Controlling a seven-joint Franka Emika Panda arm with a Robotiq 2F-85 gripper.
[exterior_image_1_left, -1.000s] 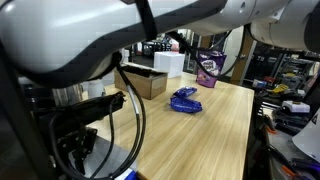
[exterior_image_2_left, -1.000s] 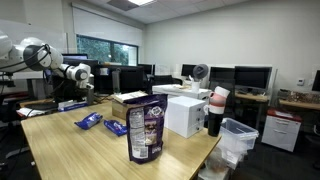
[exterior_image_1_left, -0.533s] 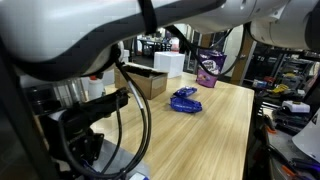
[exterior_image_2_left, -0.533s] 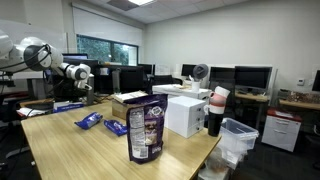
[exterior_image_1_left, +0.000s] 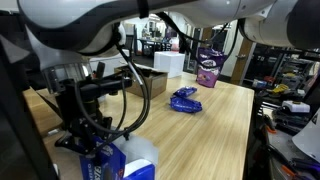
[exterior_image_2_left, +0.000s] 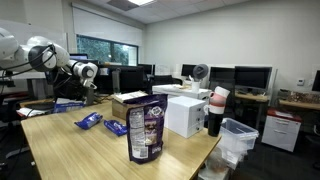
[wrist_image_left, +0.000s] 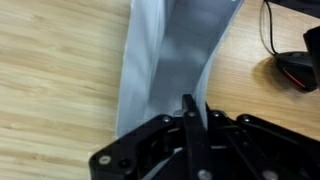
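Observation:
My gripper (wrist_image_left: 188, 108) is shut on the top edge of a silvery-grey bag (wrist_image_left: 165, 55) that hangs over the wooden table (wrist_image_left: 50, 70). In an exterior view the gripper (exterior_image_1_left: 88, 145) is close to the camera, with the bag's blue and white face (exterior_image_1_left: 120, 162) below it. In an exterior view the gripper (exterior_image_2_left: 78, 90) is at the far left end of the table, with a blue bag (exterior_image_2_left: 68, 103) under it.
Blue packets (exterior_image_1_left: 185, 100) (exterior_image_2_left: 90, 120) lie mid-table. A purple snack bag (exterior_image_1_left: 208, 68) (exterior_image_2_left: 146, 128) stands upright. A cardboard box (exterior_image_1_left: 145, 82) and a white box (exterior_image_2_left: 185, 115) stand nearby. A black and red mouse (wrist_image_left: 298, 70) lies beside the bag.
The arm has shifted and the bag has come up into view at the bottom of the close exterior view. The packets and boxes have not moved.

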